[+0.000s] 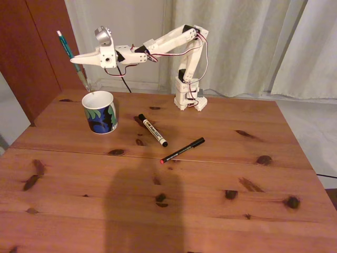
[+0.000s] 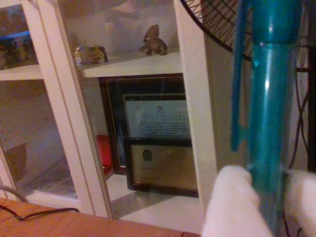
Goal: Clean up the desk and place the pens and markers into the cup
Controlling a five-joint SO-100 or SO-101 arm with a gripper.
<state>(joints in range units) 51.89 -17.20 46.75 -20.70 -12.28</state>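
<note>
Gripping the teal-green pen [image 1: 71, 58], the hand [image 1: 80, 60] has its two white fingers [image 2: 232, 207] pressed on the barrel from both sides, as the wrist view shows. This pen stands nearly upright, a little tilted, and its lower tip is at the rim of the cup [image 1: 100, 112], which stands directly below the hand on the counter [image 1: 210, 211].

Nothing stands between the hand and the cup. To the right of the hand in the fixed view, lower down on the counter, lie one white marker [image 1: 152, 130] with black ends and one thin black pen [image 1: 182, 150] with a red tip, near each other but apart. So three writing things and one cup are counted. Behind the pen, the wrist view shows a white shelf [image 2: 133, 61] with two framed papers [image 2: 160, 148].
</note>
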